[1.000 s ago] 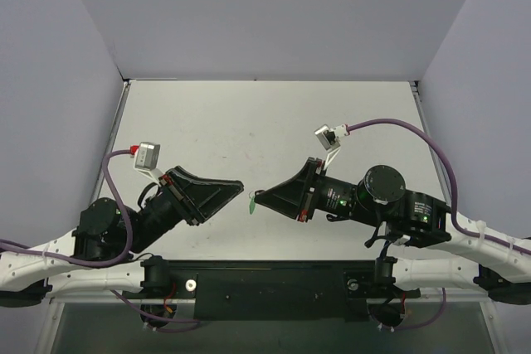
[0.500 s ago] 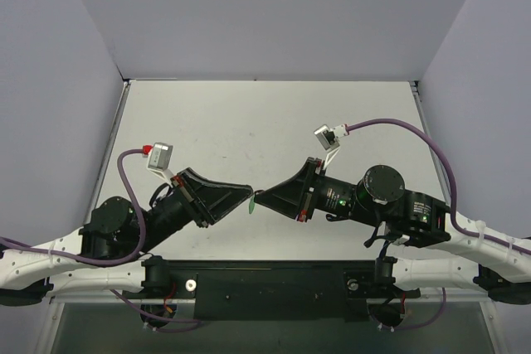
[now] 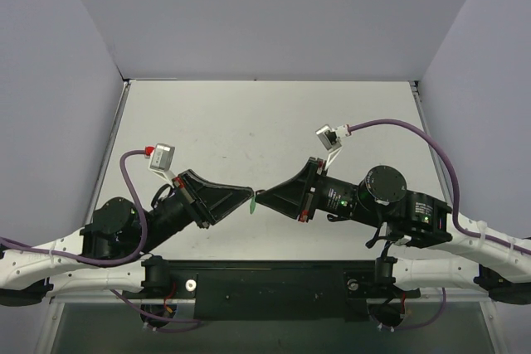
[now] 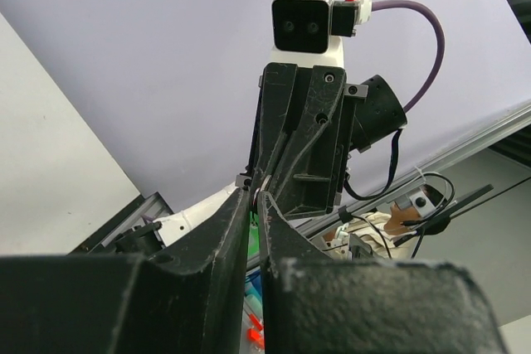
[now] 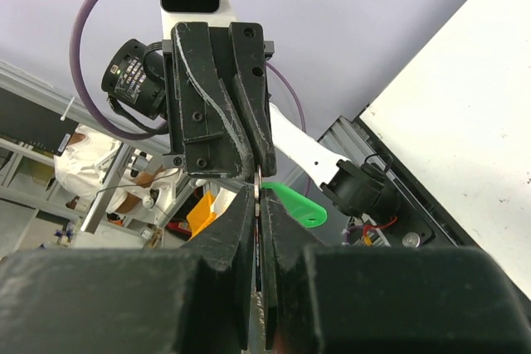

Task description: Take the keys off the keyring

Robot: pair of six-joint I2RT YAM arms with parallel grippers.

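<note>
Two grippers meet tip-to-tip above the surface. On my right gripper the jaws are clamped on the green keyring. On my left gripper they sit together; whether they grip anything I cannot tell.

Green keyring mostly behind the left hand's fingers; key too tiny for certainty.

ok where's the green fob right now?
Top view: the green fob hangs above the near middle of the table, right where the left gripper and right gripper tips meet. Right wrist view shows it sticking out right of them.
</note>
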